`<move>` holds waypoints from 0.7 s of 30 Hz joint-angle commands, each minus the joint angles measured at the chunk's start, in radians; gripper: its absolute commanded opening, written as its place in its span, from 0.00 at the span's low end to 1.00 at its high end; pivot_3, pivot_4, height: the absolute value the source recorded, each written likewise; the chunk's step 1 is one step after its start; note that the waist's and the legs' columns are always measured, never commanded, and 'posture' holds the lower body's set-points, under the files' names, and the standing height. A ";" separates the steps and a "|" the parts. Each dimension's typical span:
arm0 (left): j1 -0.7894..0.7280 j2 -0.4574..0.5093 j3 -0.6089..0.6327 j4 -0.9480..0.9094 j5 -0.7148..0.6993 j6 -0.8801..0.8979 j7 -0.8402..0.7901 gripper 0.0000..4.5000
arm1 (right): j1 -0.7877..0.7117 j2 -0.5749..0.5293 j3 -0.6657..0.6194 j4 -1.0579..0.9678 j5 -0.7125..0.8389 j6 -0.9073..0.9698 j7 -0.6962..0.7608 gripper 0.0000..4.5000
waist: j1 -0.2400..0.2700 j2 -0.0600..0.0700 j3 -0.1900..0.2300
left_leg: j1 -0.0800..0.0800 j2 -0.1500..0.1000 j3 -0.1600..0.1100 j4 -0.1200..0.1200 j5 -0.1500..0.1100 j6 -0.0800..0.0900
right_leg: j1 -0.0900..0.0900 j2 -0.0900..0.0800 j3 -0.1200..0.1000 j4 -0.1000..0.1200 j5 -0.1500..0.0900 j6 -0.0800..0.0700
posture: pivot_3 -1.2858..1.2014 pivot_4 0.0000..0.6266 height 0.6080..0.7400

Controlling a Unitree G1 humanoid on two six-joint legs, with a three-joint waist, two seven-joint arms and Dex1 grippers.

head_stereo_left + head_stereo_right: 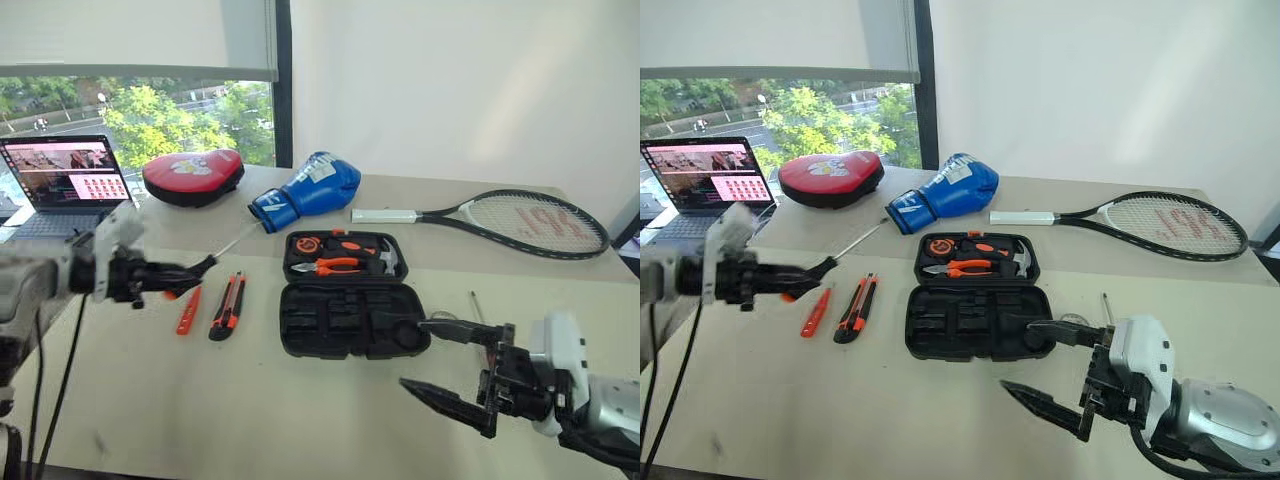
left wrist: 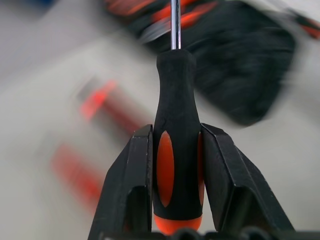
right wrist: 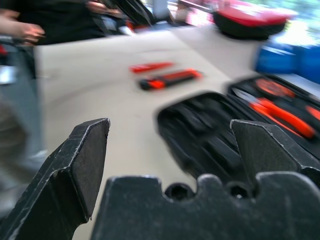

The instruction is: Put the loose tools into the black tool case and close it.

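The left hand (image 2: 175, 165) is clamped on a screwdriver's (image 2: 176, 125) fat handle, its shaft pointing ahead: light, stiff, best held mid-handle. The case (image 1: 345, 320) lies open to its right. The right hand (image 1: 440, 365) gapes wide, empty, case just beyond.

The screwdriver (image 2: 177, 145) is showing black with orange patches; the tool case (image 1: 345, 318) is looking black, the boxing glove (image 1: 310, 190) blue.
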State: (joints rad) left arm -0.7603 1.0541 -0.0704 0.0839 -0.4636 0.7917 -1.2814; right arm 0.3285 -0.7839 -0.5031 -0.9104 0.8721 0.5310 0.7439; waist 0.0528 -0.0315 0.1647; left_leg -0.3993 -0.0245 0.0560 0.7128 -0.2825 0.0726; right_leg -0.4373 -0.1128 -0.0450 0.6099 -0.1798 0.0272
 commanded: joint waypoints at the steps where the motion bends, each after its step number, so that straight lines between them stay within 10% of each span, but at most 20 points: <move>1: -0.118 -0.127 -0.208 0.021 0.167 -0.102 0.002 0.20 | 0.096 0.015 -0.150 -0.071 0.045 0.006 -0.038 1.00 | 0.005 0.004 -0.001 | 0.002 0.000 0.003 0.001 -0.002 0.003 | 0.002 0.001 0.001 0.000 0.000 0.000 | 0.52 0.24 1.00; 9: -0.339 -0.451 -0.427 0.334 0.376 -0.173 0.041 0.20 | 0.354 0.072 -0.431 -0.113 0.090 -0.023 -0.013 1.00 | -0.023 0.002 0.000 | 0.000 0.002 0.005 0.007 -0.006 0.015 | 0.001 0.006 0.006 0.001 0.000 0.004 | 0.52 0.24 1.00; 21: -0.460 -0.618 -0.492 0.742 0.582 -0.476 0.036 0.20 | 0.468 0.037 -0.395 -0.137 0.115 -0.163 -0.125 1.00 | -0.025 0.002 0.000 | -0.003 0.002 0.005 0.007 -0.008 0.018 | -0.001 0.004 0.007 0.001 -0.001 0.006 | 0.52 0.24 1.00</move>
State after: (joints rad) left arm -1.1814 0.4463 -0.5712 0.7867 0.0861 0.3642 -1.2585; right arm 0.7835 -0.7317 -0.9029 -1.0327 0.9665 0.4162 0.6436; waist 0.0281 -0.0296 0.1647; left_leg -0.4019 -0.0229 0.0606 0.7206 -0.2906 0.0909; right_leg -0.4388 -0.1087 -0.0383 0.6105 -0.1810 0.0331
